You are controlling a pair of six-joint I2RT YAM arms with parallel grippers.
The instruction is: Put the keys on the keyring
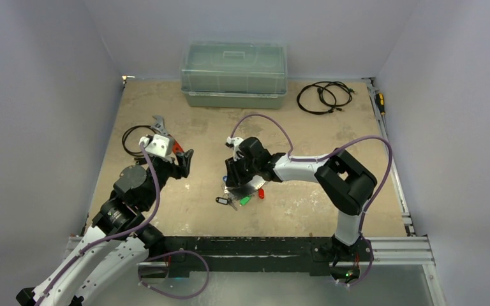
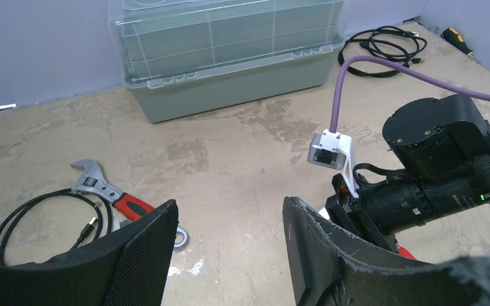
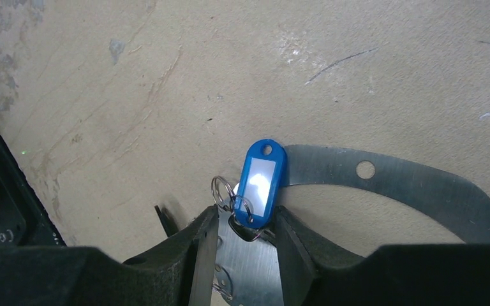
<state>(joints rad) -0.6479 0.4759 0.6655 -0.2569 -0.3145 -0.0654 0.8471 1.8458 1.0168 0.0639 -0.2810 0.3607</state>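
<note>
Mid-counter, my right tool (image 3: 247, 220) is down over the blue-tagged key (image 3: 261, 182). Its fingers stand apart on either side of the tag's near end and are not visibly clamped on it. I judge they are set to pinch the key where it overlaps the end of the keyring (image 3: 389, 178), a flat silvery band curving off to the right. The green-tagged key (image 1: 245, 200) and red-tagged key (image 1: 261, 192) lie just right of it. My left tool (image 2: 230, 255) hangs empty to the left, fingers apart, idle, high above the counter and well away from the ring. A red-handled wrench (image 2: 111, 194) lies just beyond it.
</note>
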